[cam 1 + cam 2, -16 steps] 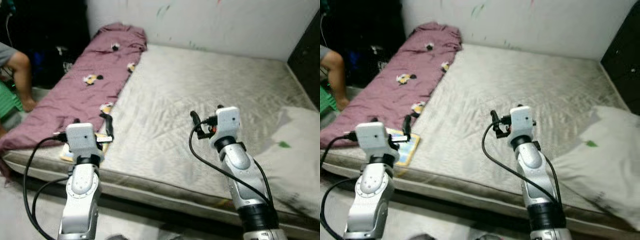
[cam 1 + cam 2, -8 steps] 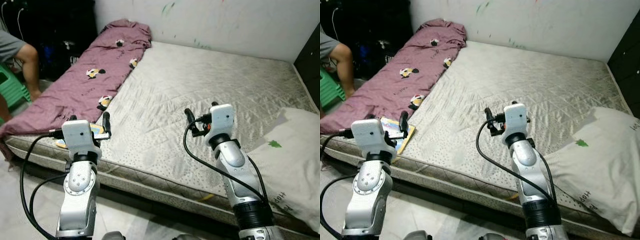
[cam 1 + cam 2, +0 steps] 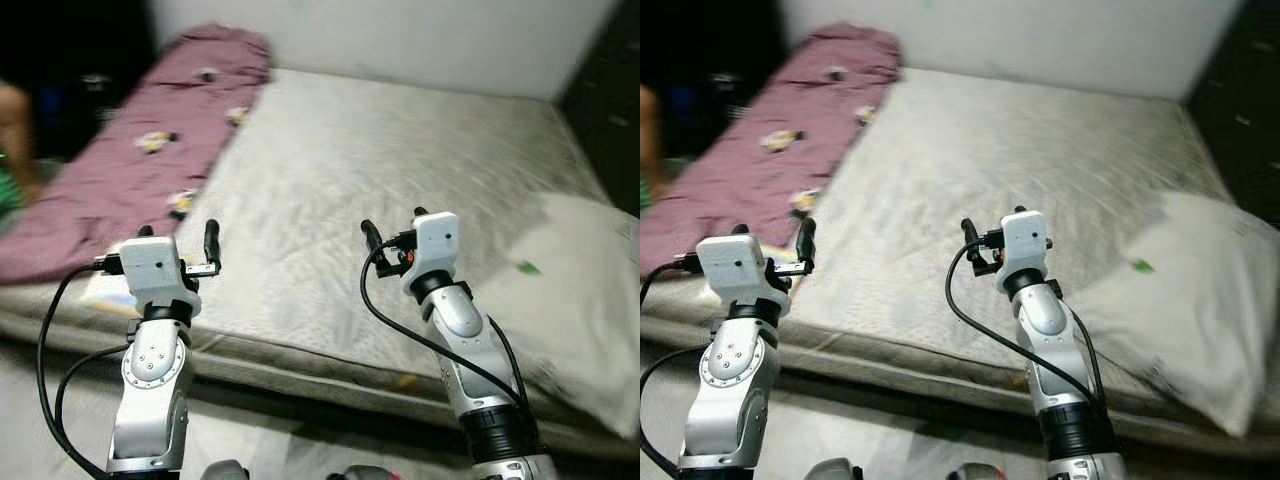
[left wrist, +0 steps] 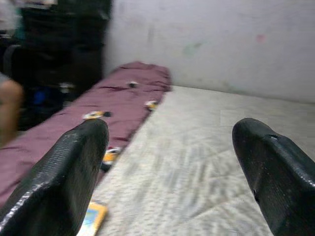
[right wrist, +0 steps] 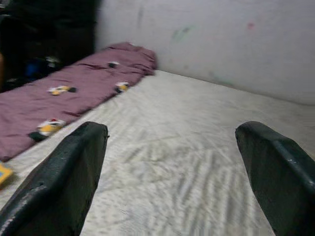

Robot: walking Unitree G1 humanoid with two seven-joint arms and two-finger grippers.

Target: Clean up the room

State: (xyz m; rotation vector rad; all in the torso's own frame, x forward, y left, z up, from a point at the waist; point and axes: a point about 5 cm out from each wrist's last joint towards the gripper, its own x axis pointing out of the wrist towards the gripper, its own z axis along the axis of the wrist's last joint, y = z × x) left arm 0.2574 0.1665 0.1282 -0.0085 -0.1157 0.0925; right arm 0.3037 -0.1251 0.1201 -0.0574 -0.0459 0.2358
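Left eye view: blurred. One bare grey mattress (image 3: 400, 170) fills the mid frame, its near edge running across just ahead of both arms, w/ a strip of floor (image 3: 300, 420) below it. One maroon blanket (image 3: 130, 160) w/ small cartoon patches lies along the mattress's left side, reaching up to the white wall (image 3: 400, 40). One white pillow (image 3: 570, 290) sits at the right near corner, overhanging the near edge. One small colourful book (image 3: 105, 290) lies flat at the left near edge, beside the blanket and partly behind the left arm. Left hand (image 3: 175, 238) is raised over that near-left corner, right hand (image 3: 388, 225) over the mattress mid-front; both hold nothing. Wide open stretch of mattress btwn blanket and pillow. A person's limb (image 3: 12, 120) shows blurred at far left, off the bed.

Right eye view: same layout; dark furniture (image 3: 1240, 110) stands past the mattress's right edge.

Left wrist view: two black fingers (image 4: 64, 172) spread wide, nothing btwn them. Beyond them the blanket runs up to the wall, and a corner of the book is near one finger. Dark clutter beside the bed.

Right wrist view: fingers (image 5: 69, 172) likewise wide apart and empty, open mattress ahead, blanket to one side, wall at the far end.
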